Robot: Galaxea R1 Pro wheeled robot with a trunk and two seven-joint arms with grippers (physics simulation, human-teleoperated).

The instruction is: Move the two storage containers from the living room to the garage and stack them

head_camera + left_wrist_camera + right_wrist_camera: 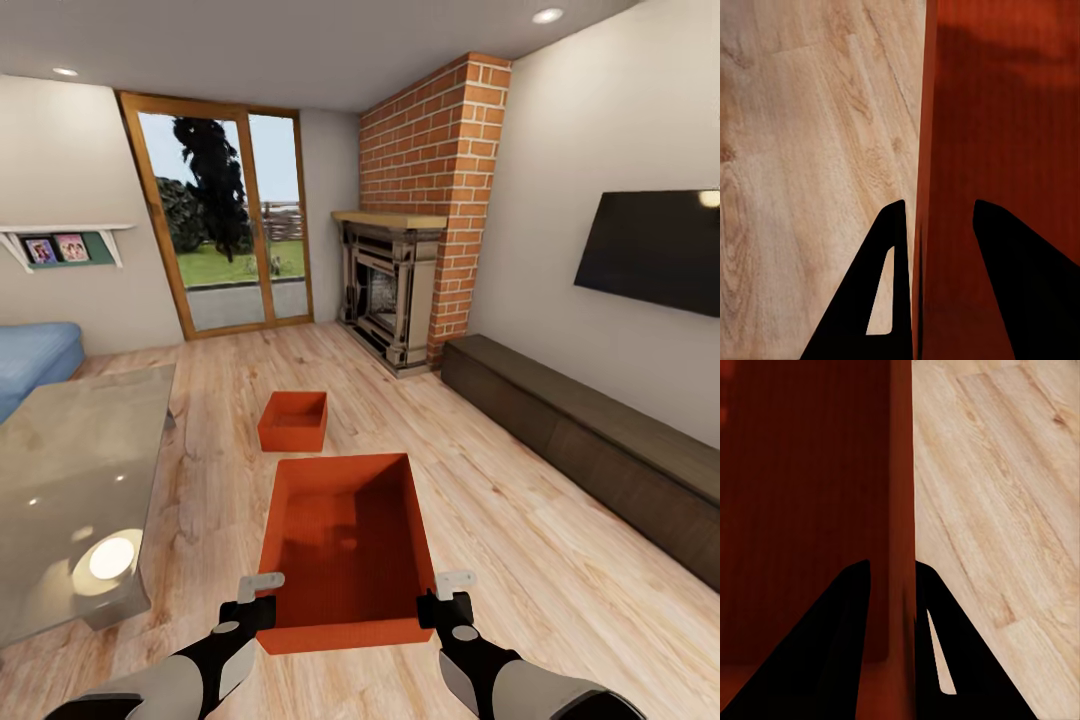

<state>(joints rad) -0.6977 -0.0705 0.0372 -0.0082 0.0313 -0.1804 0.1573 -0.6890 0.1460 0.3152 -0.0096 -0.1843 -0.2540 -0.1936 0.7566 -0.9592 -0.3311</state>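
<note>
- The living room's wood plank floor (520,520) is spreading out ahead, with the brick fireplace (420,240) in the far corner, glass doors (225,225) beside it and a black TV (650,250) hanging on the right wall.
- A glass tabletop (70,480) is sitting at the left, carrying nothing that matters here.
- The near storage container (345,540) is being held over the planks, directly in front of the robot.
- The far storage container (294,421) is resting on the floor just beyond it, toward the doors.
- The left gripper (262,595) is straddling the near bin's left wall, jaws clamped on it.
- The right gripper (448,593) is gripping the right wall likewise, jaws pressed onto it.
</note>
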